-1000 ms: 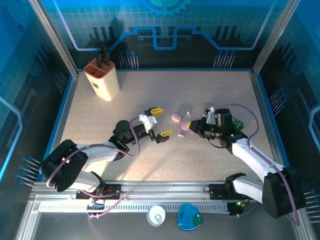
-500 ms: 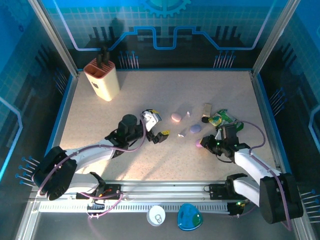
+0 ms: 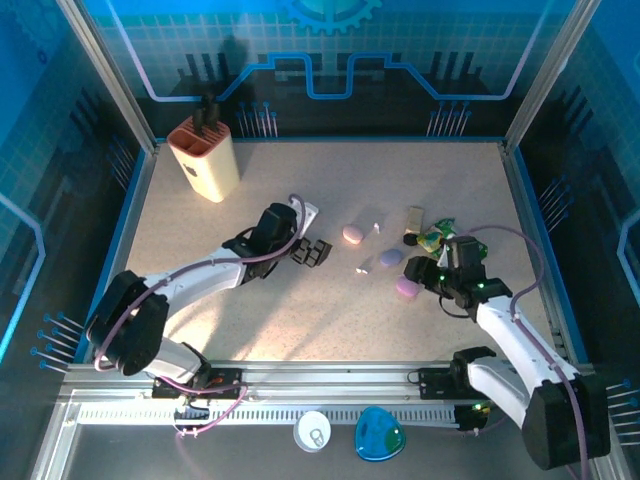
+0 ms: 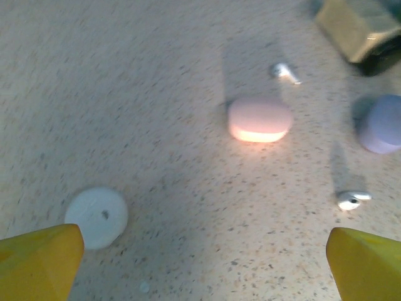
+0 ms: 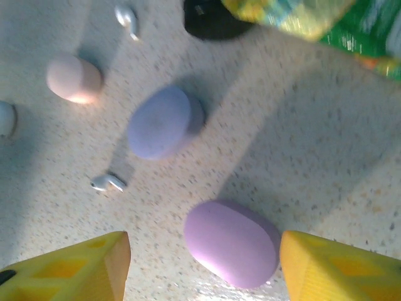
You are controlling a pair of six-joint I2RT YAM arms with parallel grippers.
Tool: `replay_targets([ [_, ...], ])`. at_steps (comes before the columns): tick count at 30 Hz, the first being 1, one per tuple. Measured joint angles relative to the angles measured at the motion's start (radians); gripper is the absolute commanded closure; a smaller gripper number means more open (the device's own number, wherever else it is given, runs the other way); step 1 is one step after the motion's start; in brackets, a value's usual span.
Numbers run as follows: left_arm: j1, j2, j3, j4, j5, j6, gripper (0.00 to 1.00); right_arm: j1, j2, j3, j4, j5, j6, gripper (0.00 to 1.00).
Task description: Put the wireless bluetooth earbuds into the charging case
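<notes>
Top view: left tool (image 3: pixel 320 253) sits mid speckled worktop (image 3: pixel 250 330); right tool (image 3: pixel 415 280) is over a mauve pebble-shaped case (image 3: pixel 404 289).
Left wrist: my tool gapes wide, empty; tiny white stemmed earbuds (image 4: pixel 354 199) lie loose near a pink pebble-shaped case (image 4: pixel 260 119).
Right wrist: tool parted, gripping nothing, mauve case lying between its fingers.

earbuds (image 5: pixel 108 183): 2, both white
pebble cases (image 5: pixel 232 243): 3 (pink, lavender, purple)
white disc (image 4: pixel 97 216): 1
gold box (image 4: pixel 351 28): 1
beige holder (image 3: pixel 205 160): 1
</notes>
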Motion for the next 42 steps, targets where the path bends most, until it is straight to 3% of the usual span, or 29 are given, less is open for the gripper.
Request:
replay_targets([
  [11,0.108,0.215,0.234,-0.265,-0.113,-0.335,0.01,0.175,0.09,0.188,-0.053,0.069,-0.05,0.35],
  [18,0.109,0.425,0.482,-0.483,-0.167,-0.465,0.13,0.229,0.159,0.264,-0.048,0.064,-0.065,0.35],
  [25,0.109,0.492,0.549,-0.578,-0.197,-0.544,0.15,0.23,0.189,0.27,-0.03,0.06,-0.077,0.35],
  [42,0.109,0.579,0.586,-0.598,-0.177,-0.595,0.2,0.23,0.203,0.261,-0.011,0.033,-0.084,0.35],
])
